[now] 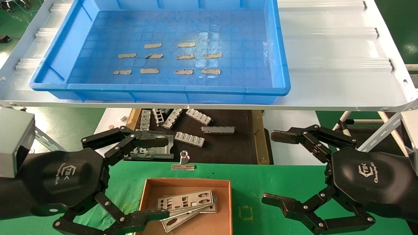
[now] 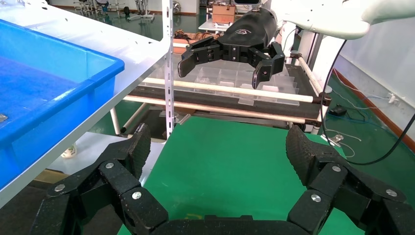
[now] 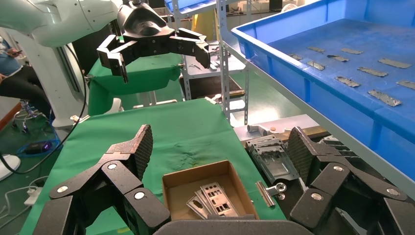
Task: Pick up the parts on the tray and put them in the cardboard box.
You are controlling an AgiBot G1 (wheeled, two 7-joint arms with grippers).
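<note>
My left tool hangs wide open and empty, nearest the cardboard box, parts lying left-right inside.

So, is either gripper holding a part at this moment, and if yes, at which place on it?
No, nothing is held. The left gripper and the right gripper are both open and empty above the green table; plates lie in the cardboard box.
</note>
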